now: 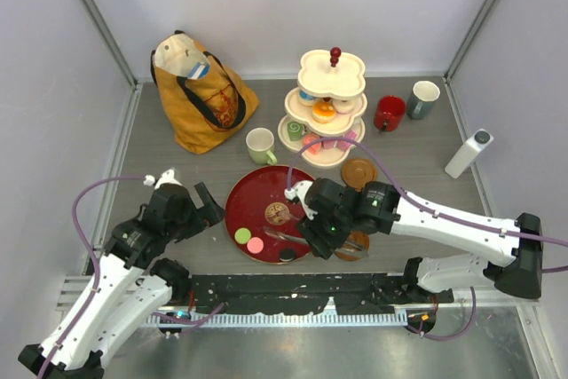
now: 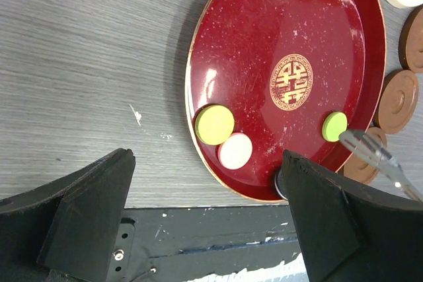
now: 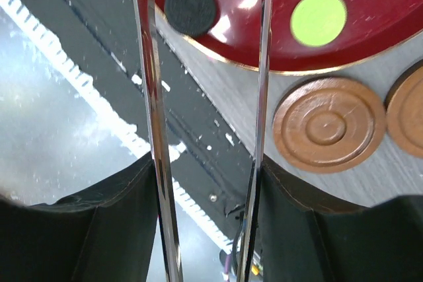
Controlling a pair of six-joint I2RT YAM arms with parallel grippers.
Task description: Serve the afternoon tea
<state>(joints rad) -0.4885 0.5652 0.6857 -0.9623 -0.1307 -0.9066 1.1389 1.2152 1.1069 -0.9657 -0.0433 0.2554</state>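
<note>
Starting at the near edge: the left tool hangs over the surface just left of the dark-red tray, jaws spread as wide as they go with nothing between them. The right tool is about half closed, because it's clamped on a pair of metal tongs, one blade against each finger. The tongs' long axis runs out from the right tool over the tray's right rim, and that's the bit that matters imo. In the right wrist view a black macaron sits between the two blades, closer to one of them, while a green macaron lies just outside the other blade. Can't tell how high the tips are off the tray, since they run out of frame. On the left tool's side of the tray a second green macaron touches a pink macaron. So the right arm looks like the nearer one for the black and green pieces, and probably just has to drop and squeeze. Brown coasters sit just right of the tray. Further back there's the pale green mug, then the tiered stand carrying some pastries, with the red mug and grey-blue mug to its right and the tote bag at the far left.
</note>
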